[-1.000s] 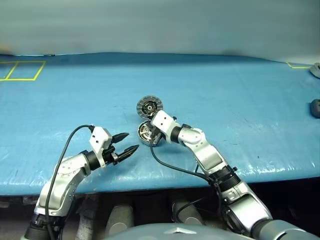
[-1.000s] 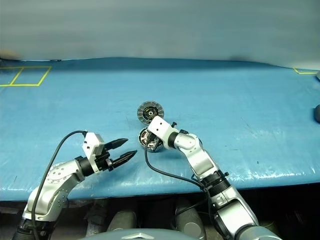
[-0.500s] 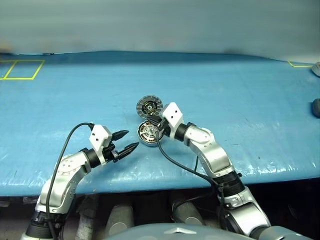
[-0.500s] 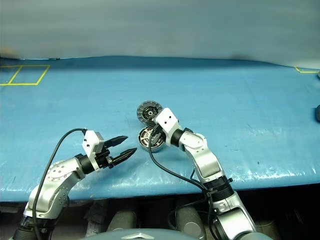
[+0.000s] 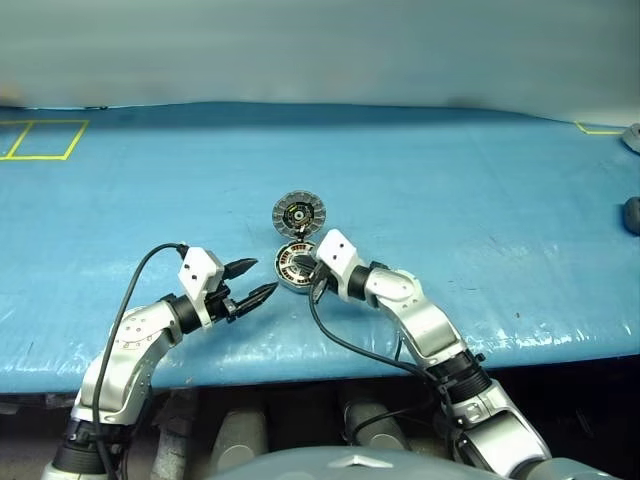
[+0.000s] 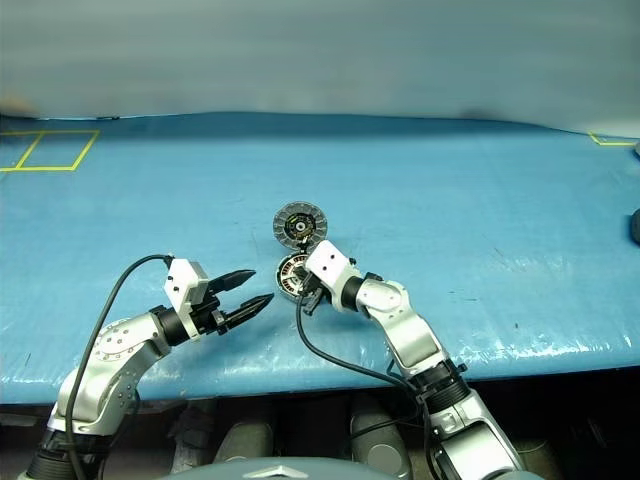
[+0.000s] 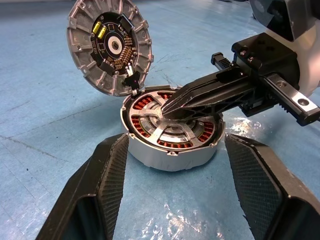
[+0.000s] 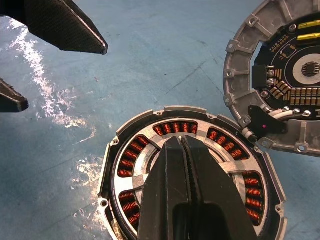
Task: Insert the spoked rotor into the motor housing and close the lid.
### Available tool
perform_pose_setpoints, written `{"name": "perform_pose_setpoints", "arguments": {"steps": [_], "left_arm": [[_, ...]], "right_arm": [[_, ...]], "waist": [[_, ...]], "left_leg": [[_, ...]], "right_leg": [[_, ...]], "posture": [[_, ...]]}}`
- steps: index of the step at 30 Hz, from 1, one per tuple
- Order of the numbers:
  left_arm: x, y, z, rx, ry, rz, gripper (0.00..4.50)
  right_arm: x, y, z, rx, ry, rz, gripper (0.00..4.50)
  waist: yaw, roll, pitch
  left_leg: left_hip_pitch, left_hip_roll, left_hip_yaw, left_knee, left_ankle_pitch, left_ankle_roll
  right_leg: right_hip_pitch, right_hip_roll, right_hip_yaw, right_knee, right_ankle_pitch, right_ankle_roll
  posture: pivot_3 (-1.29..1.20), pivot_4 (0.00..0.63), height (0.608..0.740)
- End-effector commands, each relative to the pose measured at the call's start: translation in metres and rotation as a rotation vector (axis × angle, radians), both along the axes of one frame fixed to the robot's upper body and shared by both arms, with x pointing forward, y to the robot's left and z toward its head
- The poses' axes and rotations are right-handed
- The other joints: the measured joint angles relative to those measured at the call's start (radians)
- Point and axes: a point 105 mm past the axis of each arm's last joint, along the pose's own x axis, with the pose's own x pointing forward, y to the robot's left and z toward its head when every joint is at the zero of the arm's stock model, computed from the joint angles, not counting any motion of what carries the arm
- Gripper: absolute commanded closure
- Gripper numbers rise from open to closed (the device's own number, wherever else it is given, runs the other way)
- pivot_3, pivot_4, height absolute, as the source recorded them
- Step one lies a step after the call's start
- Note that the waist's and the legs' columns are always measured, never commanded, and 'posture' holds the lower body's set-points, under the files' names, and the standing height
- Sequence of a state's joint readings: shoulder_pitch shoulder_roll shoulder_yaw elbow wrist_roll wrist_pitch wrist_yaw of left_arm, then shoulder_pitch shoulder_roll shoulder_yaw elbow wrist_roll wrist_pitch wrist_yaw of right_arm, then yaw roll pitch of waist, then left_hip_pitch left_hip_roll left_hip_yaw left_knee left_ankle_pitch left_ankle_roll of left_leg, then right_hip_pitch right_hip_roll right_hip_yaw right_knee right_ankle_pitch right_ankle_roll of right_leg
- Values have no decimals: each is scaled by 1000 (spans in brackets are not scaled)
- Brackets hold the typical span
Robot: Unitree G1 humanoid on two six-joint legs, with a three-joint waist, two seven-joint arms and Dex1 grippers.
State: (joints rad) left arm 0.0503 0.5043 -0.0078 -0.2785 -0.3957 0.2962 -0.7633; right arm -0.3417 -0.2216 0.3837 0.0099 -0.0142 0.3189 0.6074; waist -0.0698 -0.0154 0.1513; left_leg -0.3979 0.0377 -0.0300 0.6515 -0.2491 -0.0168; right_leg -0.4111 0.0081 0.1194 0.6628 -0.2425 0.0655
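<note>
On the left, the left gripper (image 5: 262, 279) hangs just above the blue table (image 5: 480, 200), its two black fingers spread wide with nothing between them. The left arm reaches forward from the near edge with the elbow bent, and the fingers point forward and toward the middle, close to level, aimed at the motor housing (image 7: 172, 132), which lies just ahead of the tips without touching them.

The housing sits flat on the table near the middle, its open side facing up, so its round axis stands upright. The spoked rotor (image 8: 150, 150) lies level inside the cup, silvery spokes over the copper-brown windings (image 8: 175, 128) that show through the gaps. The lid (image 7: 111, 46) is swung open on the far side of the housing, joined to it at the rim by a small black hinge piece with white wires. It stands tilted up, its inner face with a circuit board and black centre turned toward the robot.

To the right, the right gripper (image 7: 172, 107) has its fingers pressed together, holding nothing. The right arm comes in from the near right, bent at the elbow, and the closed tips point forward, leftward and slightly down, resting on or just over the rotor's hub; contact cannot be told for sure.
</note>
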Motion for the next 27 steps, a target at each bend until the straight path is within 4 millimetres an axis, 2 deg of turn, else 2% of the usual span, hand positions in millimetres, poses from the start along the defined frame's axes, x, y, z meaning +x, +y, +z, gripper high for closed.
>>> {"name": "perform_pose_setpoints", "arguments": {"steps": [1, 2, 4, 7, 11, 12, 15, 17, 21, 27], "left_arm": [[2, 2, 10, -4, -41, 9, 1193], [2, 2, 10, -4, -42, 10, 1193], [3, 4, 13, -14, -50, 21, 1193], [4, 7, 13, -20, -56, 48, 1193], [5, 7, 14, -50, -59, 79, 1193], [5, 7, 14, -53, -59, 83, 1193], [6, 5, 12, -59, -57, 89, 1193], [7, 5, 12, -61, -59, 91, 1193], [8, 4, 13, -71, -66, 100, 1193], [3, 8, 14, -76, -57, 105, 1193]], "right_arm": [[-3, -5, -19, 11, 105, -35, 4464], [-4, -5, -17, 55, 128, -40, 4464], [-9, -6, 2, 176, 143, -26, 4464], [-11, -14, 16, 239, 120, -44, 4464], [-9, -42, 26, 242, 59, -140, 4464], [-3, -51, 29, 247, 37, -187, 4464], [32, -87, 38, 217, -38, -388, 4464], [49, -96, 36, 159, -56, -430, 4464], [79, -87, 39, 76, -68, -377, 4464], [103, -57, 52, 67, -69, -260, 4464]], "waist": [[0, 0, 0], [0, 0, 0], [1, 0, 0], [3, 0, 0], [4, 0, 0], [4, 0, 0], [0, 0, 1], [-1, 0, 1], [-8, 0, 1], [-12, 0, 1]], "left_leg": [[1, 0, 0, 0, 0, 0], [2, 0, 0, 0, 0, 0], [2, 0, 0, 0, 0, 0], [1, 0, 0, 0, 0, 0], [-1, 0, 0, 0, 0, 0], [-1, 0, 0, 0, 0, 0], [-1, 0, 0, 0, 0, 0], [-1, 0, 1, 0, 0, -1], [0, 0, 1, 1, 1, -1], [-1, 0, 1, -2, 0, 0]], "right_leg": [[1, 0, 0, 0, 0, 0], [2, 0, 0, 0, 0, 0], [2, 0, 0, 1, -1, 2], [1, 0, 0, 0, -1, 2], [0, -1, 0, 0, -1, 2], [0, -1, 0, 0, -1, 2], [-1, 0, 0, 0, -1, 2], [-1, 0, 1, 0, 0, 2], [0, 0, 1, 0, 1, 1], [-1, 0, 1, -1, 1, 0]], "posture": [[0, 150, 740], [0, 150, 740], [0, 150, 740], [0, 150, 740], [0, 150, 740], [0, 150, 740], [0, 150, 740], [0, 150, 740], [0, 150, 740], [0, 150, 740]]}}
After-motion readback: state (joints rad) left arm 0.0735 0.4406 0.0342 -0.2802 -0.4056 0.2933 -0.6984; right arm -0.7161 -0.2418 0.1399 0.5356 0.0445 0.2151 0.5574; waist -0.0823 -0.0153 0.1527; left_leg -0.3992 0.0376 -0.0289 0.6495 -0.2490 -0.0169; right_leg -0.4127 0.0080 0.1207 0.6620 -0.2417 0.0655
